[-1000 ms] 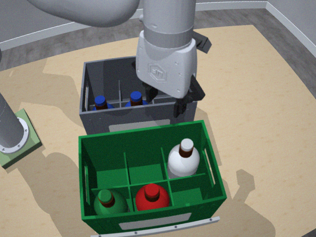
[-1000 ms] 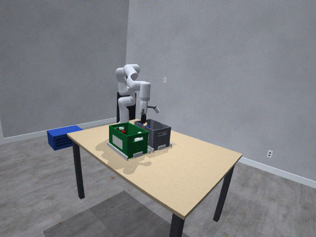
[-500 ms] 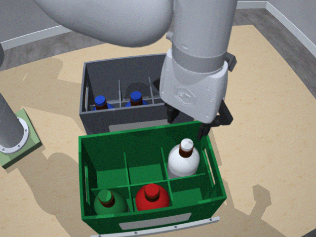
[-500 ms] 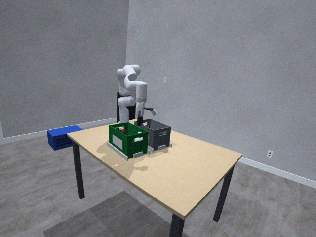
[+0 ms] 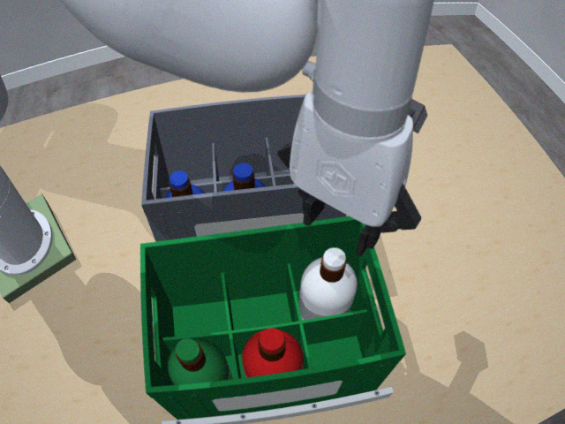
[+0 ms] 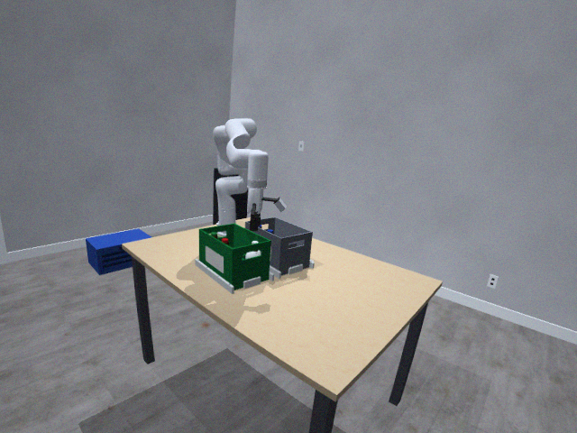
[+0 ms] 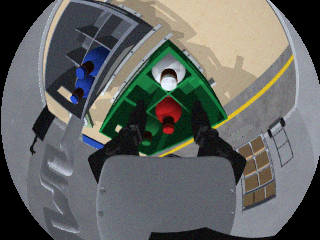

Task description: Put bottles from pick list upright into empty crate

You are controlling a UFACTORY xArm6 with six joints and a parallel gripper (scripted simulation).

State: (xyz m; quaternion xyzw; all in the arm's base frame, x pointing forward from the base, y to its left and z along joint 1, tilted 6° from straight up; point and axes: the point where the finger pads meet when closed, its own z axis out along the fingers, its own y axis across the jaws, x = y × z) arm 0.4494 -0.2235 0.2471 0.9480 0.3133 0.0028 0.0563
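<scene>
The green crate [image 5: 269, 314] holds a white-label bottle [image 5: 329, 284] in its back right cell, a red-label bottle [image 5: 272, 352] in the front middle and a green-label bottle [image 5: 197, 361] in the front left. The grey crate [image 5: 228, 164] behind it holds two blue-label bottles [image 5: 181, 185] [image 5: 243, 176] in its front cells. My gripper [image 5: 340, 228] is open and empty, above the back right edge of the green crate, just behind the white-label bottle. In the wrist view the fingers frame the red bottle [image 7: 167, 116] and the white bottle [image 7: 168, 76]. The pick list is hidden.
The robot base [image 5: 22, 237] stands on a green plate at the left. A grey rail [image 5: 278, 408] runs along the green crate's front. A blue box [image 6: 112, 249] sits on the floor beyond the table.
</scene>
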